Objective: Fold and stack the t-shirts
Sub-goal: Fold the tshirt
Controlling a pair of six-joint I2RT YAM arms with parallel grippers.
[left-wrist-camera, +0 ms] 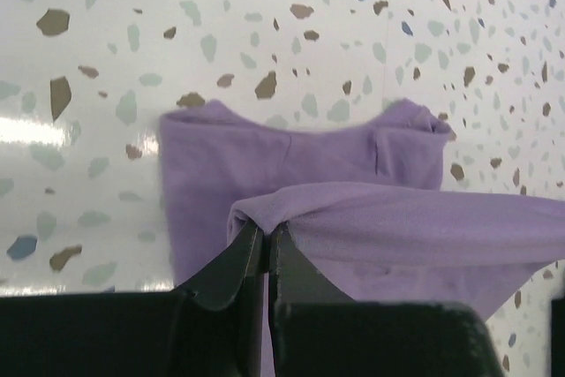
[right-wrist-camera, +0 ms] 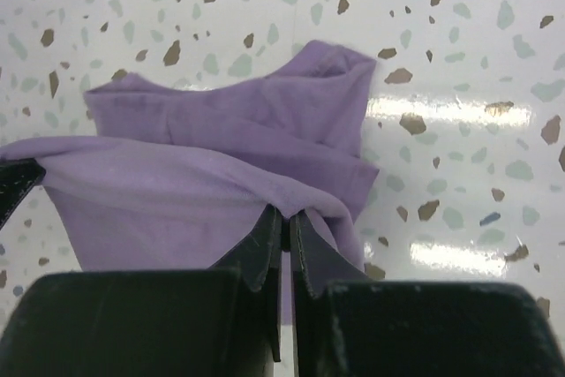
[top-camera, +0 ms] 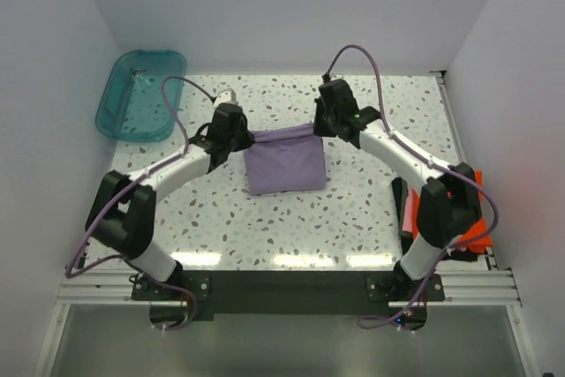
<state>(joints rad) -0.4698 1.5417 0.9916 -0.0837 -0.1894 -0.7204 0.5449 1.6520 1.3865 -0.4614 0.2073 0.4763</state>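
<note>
The lavender-purple t-shirt [top-camera: 284, 165] lies partly folded at the middle of the table, its far edge lifted and stretched between both grippers. My left gripper [top-camera: 248, 138] is shut on the shirt's far left corner; in the left wrist view the gripper [left-wrist-camera: 267, 229] pinches the cloth [left-wrist-camera: 406, 218]. My right gripper [top-camera: 316, 126] is shut on the far right corner; in the right wrist view the gripper [right-wrist-camera: 287, 214] pinches the cloth [right-wrist-camera: 177, 200]. The orange-red t-shirt [top-camera: 474, 218] lies at the table's right edge, mostly hidden behind my right arm.
A teal plastic tub [top-camera: 141, 93] stands at the far left corner of the speckled table [top-camera: 388, 209]. White walls close in the table on the left, back and right.
</note>
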